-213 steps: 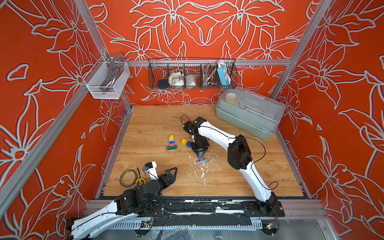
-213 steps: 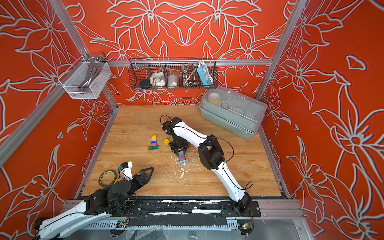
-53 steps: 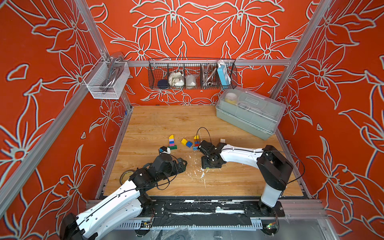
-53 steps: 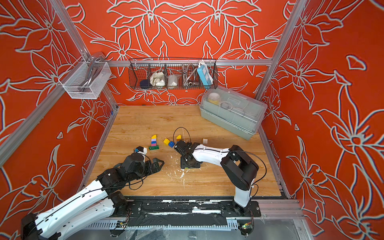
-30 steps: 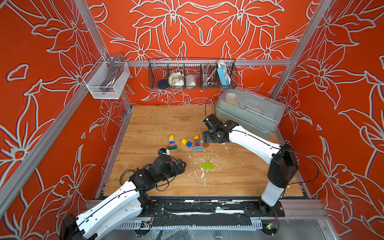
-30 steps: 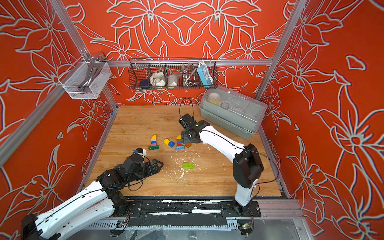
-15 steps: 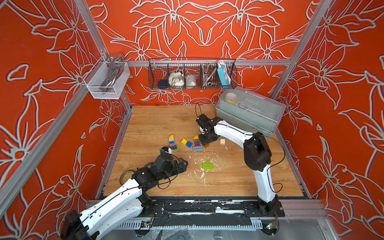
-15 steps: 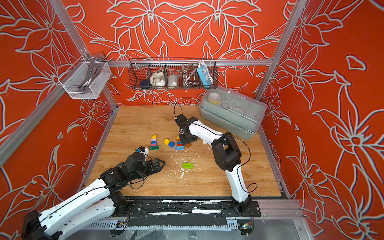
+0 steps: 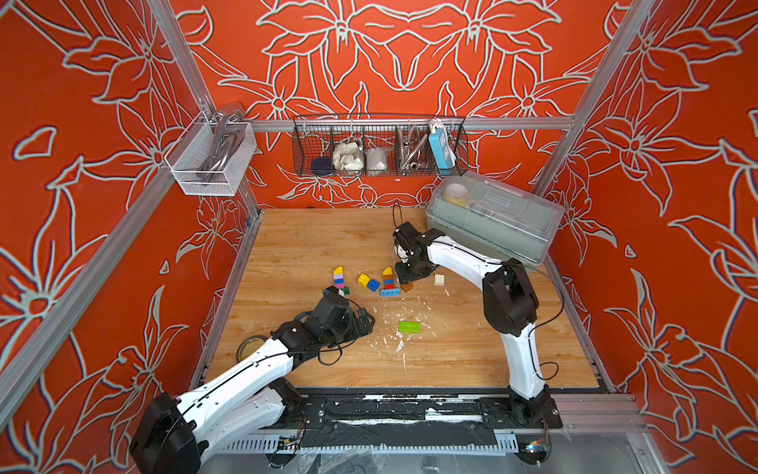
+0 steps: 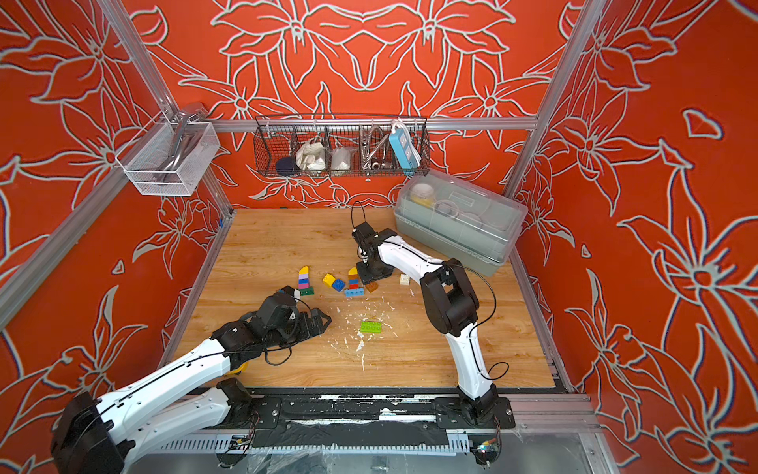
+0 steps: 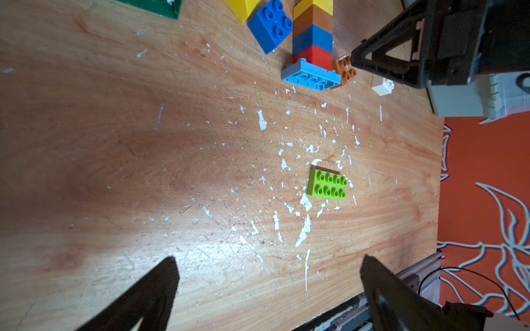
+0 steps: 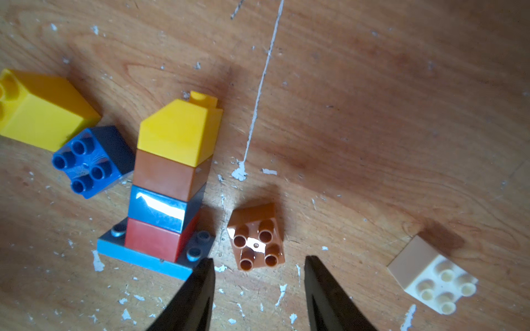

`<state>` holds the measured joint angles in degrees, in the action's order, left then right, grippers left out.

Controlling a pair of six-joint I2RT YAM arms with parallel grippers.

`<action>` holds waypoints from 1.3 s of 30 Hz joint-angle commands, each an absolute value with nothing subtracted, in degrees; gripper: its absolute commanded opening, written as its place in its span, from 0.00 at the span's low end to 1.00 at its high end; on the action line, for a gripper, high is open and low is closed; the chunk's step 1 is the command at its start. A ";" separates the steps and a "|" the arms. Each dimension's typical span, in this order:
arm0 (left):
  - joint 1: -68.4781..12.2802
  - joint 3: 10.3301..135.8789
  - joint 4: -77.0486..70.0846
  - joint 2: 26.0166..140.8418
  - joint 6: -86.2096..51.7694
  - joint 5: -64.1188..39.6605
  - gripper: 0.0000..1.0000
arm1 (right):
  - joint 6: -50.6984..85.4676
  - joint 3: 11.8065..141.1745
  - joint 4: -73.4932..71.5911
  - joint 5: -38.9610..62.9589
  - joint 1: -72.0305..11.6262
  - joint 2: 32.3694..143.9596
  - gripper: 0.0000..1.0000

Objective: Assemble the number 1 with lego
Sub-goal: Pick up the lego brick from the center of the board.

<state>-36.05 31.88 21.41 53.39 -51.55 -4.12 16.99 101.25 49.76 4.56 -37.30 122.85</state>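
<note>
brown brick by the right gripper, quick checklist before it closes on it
1. Brown brick loose, studs up: ok.
2. Right gripper open, tips either side of it: ok.
3. Light blue plate clear of the fingers: cannot tell, very close.
4. White brick outside the jaws: ok.
5. Left gripper open, empty, away from the brown brick: ok.

left gripper (image 11: 268, 259): two dark fingers at the lower edge of the frame, spread wide, only bare table (image 11: 114, 172) between them
lime brick (image 11: 327, 184): right of centre, studs up, amid white flecks (image 11: 304, 229)
stack (image 11: 312, 43): upper middle, lying on its side; yellow, brown, blue, red on a light blue plate (image 11: 309, 77)
brown brick (image 11: 345, 70): just beside the plate, at the right gripper (image 11: 361, 61) tip
blue brick (image 11: 271, 25): left of the stack
white brick (image 11: 383, 86): upper right
</note>
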 commanded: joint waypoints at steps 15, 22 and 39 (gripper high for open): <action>-34.02 33.06 19.86 55.19 -50.27 -7.37 0.99 | 19.73 104.78 54.57 0.27 -36.79 128.06 0.53; -33.57 32.70 19.56 55.31 -50.27 -8.00 0.99 | 22.76 102.13 53.64 1.12 -36.04 126.39 0.34; -33.42 29.19 20.15 47.69 -52.36 -6.09 0.99 | 41.17 74.37 38.58 -0.40 -39.73 103.14 0.23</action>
<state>-33.74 30.22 19.99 49.76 -51.88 -7.22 34.68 78.15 43.27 2.11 -37.50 107.35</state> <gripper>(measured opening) 0.989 0.359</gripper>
